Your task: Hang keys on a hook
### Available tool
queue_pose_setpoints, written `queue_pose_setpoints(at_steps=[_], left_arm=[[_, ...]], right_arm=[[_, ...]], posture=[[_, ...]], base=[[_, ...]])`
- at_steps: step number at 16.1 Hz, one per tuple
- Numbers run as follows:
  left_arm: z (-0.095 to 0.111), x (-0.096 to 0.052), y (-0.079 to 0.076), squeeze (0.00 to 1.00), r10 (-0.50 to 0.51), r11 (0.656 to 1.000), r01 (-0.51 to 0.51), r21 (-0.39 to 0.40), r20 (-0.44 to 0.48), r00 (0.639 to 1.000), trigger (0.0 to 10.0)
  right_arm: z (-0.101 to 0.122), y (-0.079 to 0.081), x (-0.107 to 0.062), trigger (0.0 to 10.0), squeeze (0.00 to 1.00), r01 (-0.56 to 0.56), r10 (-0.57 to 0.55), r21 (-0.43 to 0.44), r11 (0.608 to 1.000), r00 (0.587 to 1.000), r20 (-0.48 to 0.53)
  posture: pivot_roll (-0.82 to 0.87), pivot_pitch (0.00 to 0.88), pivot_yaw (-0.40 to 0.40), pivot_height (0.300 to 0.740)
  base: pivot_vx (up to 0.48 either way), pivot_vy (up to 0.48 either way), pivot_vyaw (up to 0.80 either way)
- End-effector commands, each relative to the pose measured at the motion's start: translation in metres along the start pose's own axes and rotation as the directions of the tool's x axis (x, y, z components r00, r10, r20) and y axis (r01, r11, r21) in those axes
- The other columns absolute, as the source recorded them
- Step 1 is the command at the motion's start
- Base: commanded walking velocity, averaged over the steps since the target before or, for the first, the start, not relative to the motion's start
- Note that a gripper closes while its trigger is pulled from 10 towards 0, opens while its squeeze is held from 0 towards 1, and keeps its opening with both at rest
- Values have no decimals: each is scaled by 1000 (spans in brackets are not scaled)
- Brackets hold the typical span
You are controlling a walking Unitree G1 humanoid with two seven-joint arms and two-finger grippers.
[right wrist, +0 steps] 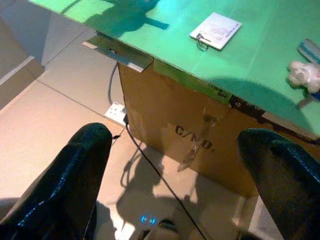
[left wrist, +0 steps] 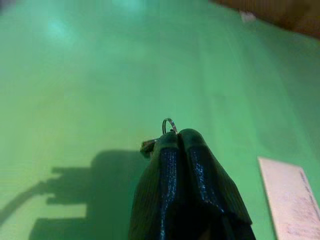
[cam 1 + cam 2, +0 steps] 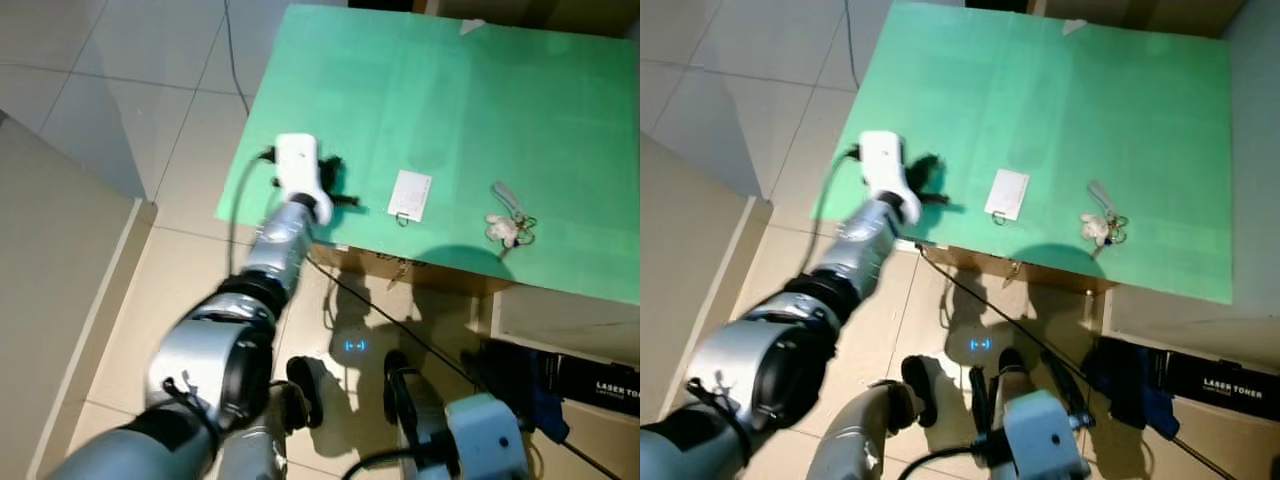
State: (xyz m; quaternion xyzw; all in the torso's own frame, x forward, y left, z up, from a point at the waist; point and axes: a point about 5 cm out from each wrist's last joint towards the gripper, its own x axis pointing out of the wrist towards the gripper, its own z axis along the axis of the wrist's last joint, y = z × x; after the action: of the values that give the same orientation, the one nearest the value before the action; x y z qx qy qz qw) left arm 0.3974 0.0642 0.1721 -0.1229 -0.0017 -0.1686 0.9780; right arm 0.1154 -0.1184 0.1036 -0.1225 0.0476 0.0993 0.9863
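Our left gripper point(image 2: 176, 136) reached out over the green tabletop point(image 3: 470, 110), its two black fingers point(image 2: 200, 165) pressed together on a small metal key ring point(image 2: 169, 125), which stuck out just past the tips. To the right of that gripper lay a white card point(image 3: 410, 194), near it, and farther right, well apart, a bunch of keys point(image 3: 508, 226) with a white fob rested on the green surface. Our right gripper point(image 1: 175, 170) hung low before a cardboard box point(image 1: 200, 145) beneath the tabletop, fingers spread wide and holding nothing.
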Motion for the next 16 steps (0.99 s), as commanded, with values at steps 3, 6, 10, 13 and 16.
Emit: queue_pose_setpoints(at_steps=[3,6,10,13,16], left_arm=[[12,-9,35,0,14,1000,-15,20,39,999,0],[16,-27,78,0,74,993,-77,88,32,997,0],[-13,-77,109,0,262,960,-263,99,26,965,0],[-40,-116,108,0,298,932,-297,206,28,954,0],[-59,-143,107,0,329,918,-309,249,-43,943,3294]], right_arm=[[-13,-10,16,10000,1000,84,-80,104,991,996,-44],[-13,-39,49,10000,1000,205,-206,202,958,978,-17],[-5,-77,94,10000,1000,281,-306,308,909,951,36],[-1,-88,114,10000,1000,258,-290,295,920,955,69],[5,-88,131,10000,1000,202,-239,263,943,964,115]], posture=[[-285,275,184,740],[-199,143,185,740],[-96,0,124,740],[-51,0,81,740],[-19,0,50,740]], base=[[0,0,0],[0,0,0],[0,0,350],[0,0,717],[0,0,681]])
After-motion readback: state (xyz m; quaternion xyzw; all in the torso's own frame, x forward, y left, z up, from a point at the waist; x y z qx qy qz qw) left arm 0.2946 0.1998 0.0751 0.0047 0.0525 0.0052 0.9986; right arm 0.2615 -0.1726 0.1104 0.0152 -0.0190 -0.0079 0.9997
